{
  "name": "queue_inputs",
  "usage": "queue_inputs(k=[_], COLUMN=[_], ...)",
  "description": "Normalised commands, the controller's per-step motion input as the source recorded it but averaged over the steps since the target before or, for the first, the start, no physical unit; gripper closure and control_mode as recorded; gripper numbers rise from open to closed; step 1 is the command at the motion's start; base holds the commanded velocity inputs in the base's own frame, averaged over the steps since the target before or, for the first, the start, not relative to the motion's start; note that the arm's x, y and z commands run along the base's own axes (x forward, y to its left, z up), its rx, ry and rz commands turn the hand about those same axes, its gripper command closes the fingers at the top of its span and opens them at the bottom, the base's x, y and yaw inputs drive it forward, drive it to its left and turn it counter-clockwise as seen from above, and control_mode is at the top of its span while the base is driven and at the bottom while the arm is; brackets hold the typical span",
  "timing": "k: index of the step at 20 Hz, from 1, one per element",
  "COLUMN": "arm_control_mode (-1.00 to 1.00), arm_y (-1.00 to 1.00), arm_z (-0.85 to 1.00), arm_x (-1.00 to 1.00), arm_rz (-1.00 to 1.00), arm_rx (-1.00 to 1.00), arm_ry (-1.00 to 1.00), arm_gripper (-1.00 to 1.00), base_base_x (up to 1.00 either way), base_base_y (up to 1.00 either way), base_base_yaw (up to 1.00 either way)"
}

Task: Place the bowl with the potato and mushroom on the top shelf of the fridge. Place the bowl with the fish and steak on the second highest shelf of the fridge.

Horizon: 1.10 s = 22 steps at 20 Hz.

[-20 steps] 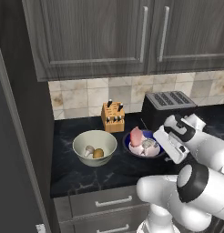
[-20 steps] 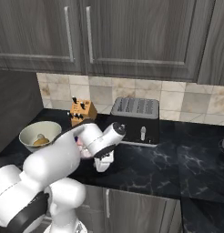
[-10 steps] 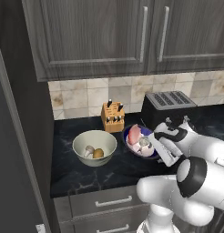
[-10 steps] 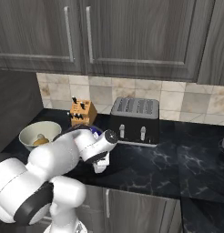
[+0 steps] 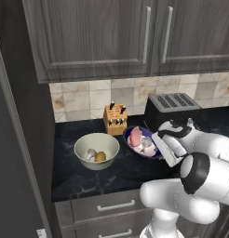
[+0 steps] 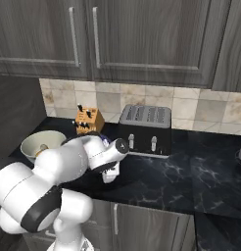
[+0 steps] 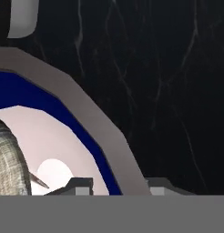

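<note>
A cream bowl (image 5: 96, 148) on the dark counter holds the white-capped mushroom (image 5: 90, 153) and the tan potato (image 5: 101, 156). To its right a blue bowl (image 5: 135, 149) carries the pink steak (image 5: 135, 136) and the silvery fish (image 5: 147, 146). My gripper (image 5: 158, 149) is low at this bowl's right rim. In the hand view the fingertips (image 7: 80, 184) straddle the blue bowl's grey rim (image 7: 98, 119), one inside and one outside; the gripper (image 7: 119, 184) is closed on the rim, holding the bowl. The fish (image 7: 5, 161) lies at the left edge there.
A knife block (image 5: 115, 118) and a black toaster (image 5: 174, 105) stand against the tiled wall behind the bowls. The dark fridge side (image 5: 14, 139) rises at the left. From the right, my arm covers the blue bowl; the cream bowl (image 6: 41, 143) and toaster (image 6: 144, 122) show.
My hand has moved left and down from beside the toaster to the blue bowl's right rim. The cream bowl has stayed in place; the blue bowl has tilted and shifted a little.
</note>
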Motion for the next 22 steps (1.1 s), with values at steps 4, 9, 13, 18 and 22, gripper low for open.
queue_inputs(k=[4,9,13,18,22], arm_control_mode=[-1.0,-1.0,-1.0,-1.0,-1.0], arm_y=[-0.03,-0.02,-0.1,-0.19,-0.11], arm_z=[0.47,0.73,1.0,1.0,0.96], arm_x=[-0.27,-0.46,-0.78,-0.99,-0.99], arm_rz=[-0.08,-0.07,-0.01,0.0,0.0], arm_rx=[0.03,0.01,0.0,-0.07,-0.41], arm_ry=[-0.16,-0.17,-0.18,-0.08,0.04], arm_gripper=[1.0,1.0,1.0,1.0,1.0], base_base_x=[0.0,0.0,0.0,0.0,0.0], base_base_y=[0.0,0.0,0.0,0.0,0.0], base_base_yaw=[0.0,0.0,0.0,0.0,0.0])
